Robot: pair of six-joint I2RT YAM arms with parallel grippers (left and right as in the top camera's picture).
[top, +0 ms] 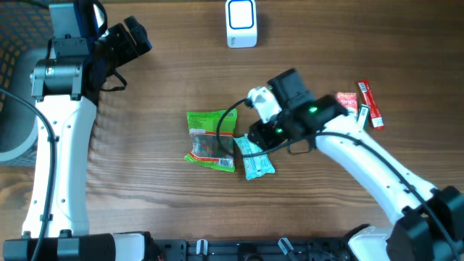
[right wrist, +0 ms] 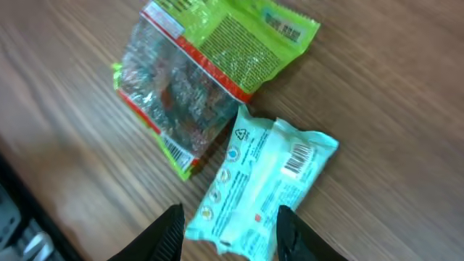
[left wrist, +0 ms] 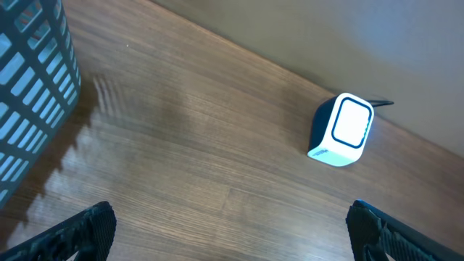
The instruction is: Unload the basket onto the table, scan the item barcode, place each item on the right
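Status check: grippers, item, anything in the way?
Left gripper open, empty, scanner in its view. Right gripper open, straddling blue packet flat on table, barcode up. Green packet touching it.

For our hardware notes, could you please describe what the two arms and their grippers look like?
The left arm and right arm have long white links joined by black and grey joint housings, with black cables running alongside. The right arm's black wrist carries a small green light and a white block. The left gripper and right gripper each have two black fingers.
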